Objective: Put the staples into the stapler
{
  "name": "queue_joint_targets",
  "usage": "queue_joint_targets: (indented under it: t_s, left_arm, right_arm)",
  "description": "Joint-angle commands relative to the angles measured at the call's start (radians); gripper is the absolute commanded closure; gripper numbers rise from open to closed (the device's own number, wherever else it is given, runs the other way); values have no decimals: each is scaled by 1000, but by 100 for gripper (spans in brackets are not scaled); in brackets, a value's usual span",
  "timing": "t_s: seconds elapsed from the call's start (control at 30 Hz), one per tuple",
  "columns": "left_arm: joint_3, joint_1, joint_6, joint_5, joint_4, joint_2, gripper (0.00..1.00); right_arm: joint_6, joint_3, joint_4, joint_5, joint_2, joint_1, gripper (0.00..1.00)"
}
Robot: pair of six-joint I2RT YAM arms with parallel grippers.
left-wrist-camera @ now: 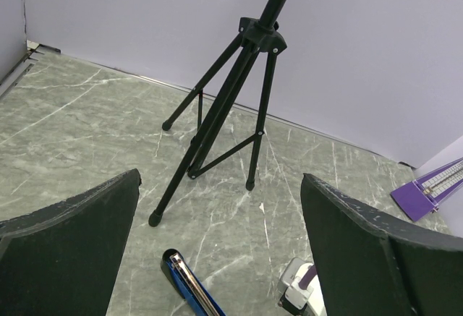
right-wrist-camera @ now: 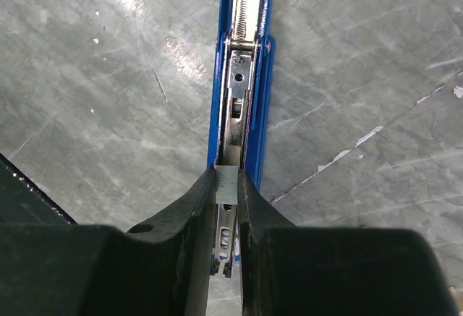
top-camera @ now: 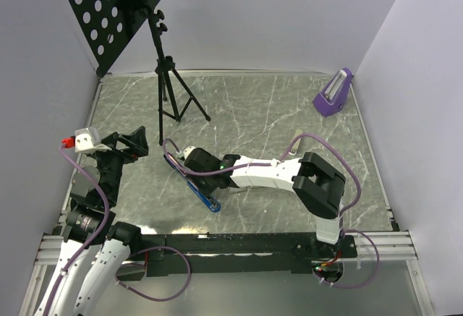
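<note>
The blue stapler [top-camera: 197,188] lies opened flat on the marble table, its metal channel facing up; it also shows in the right wrist view [right-wrist-camera: 244,70] and the left wrist view [left-wrist-camera: 189,285]. My right gripper [right-wrist-camera: 227,187] is shut on a small grey strip of staples [right-wrist-camera: 227,184] and holds it directly over the channel, in line with it. In the top view the right gripper [top-camera: 189,163] sits over the stapler's middle. My left gripper [top-camera: 132,143] is open and empty, raised at the left, well apart from the stapler. No cardboard box shows.
A black music stand tripod [top-camera: 171,93] stands at the back left, its feet [left-wrist-camera: 207,150] just beyond the stapler. A purple wedge-shaped object [top-camera: 333,93] sits at the back right corner. Pale walls close the table on three sides.
</note>
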Motion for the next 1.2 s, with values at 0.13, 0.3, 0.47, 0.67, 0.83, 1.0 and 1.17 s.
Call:
queue_joint_targets:
  t_s: [0.13,0.3,0.47,0.67,0.83,1.0,1.17]
  left_arm:
    - [4,2,-13,5,28,4,3]
    - [4,2,-13,5,28,4,3]
    - [4,2,-13,5,30,4,3]
    - [3,2,-13,7,30,6,3]
    - [3,2,-11,8,31,7,3]
    - [3,2,-11,8,33,9,3]
    - [3,2,-10,10,34,12,3]
  right_arm:
    - [13,37,-35,66,25,5,81]
    - [24,38,-49,88,23,7,81]
    - [26,30,-44,74,23,7,79]
    - [7,23,-31,62,17,8,77]
    - [-11,18,-29,60,15,8,75]
    - [-16,15,-31,56,11,8,74]
    - [-16,17,-32,54,11,8,73]
